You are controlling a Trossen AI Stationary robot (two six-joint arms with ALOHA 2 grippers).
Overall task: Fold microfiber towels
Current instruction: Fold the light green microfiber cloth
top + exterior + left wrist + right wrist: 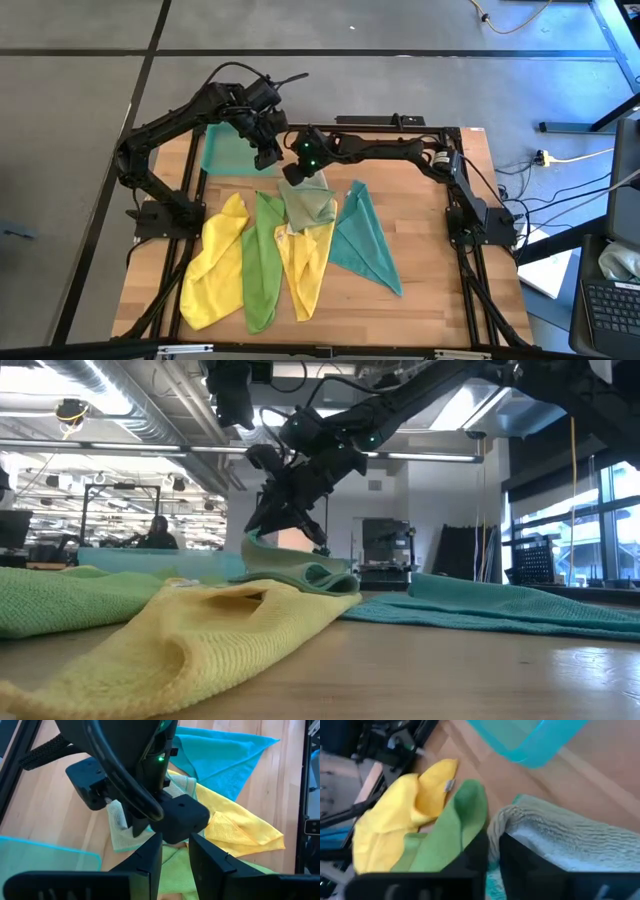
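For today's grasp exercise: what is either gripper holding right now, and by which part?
The right gripper pinches the pale olive-green towel at its folded edge. The left gripper hovers nearby, holding nothing.

Five towels crowd the middle of the worktop (430, 270): a yellow towel (215, 265), a green towel (263, 262), a second yellow towel (308, 265), an olive towel (308, 203) and a teal towel (362, 243), overlapping in a row. Behind them the tray (225, 150) fills the far left, and both arms, the left gripper (268, 155) and the right gripper (296, 172), hang close together over the olive towel. Bare wood lies open along the near edge and right side.
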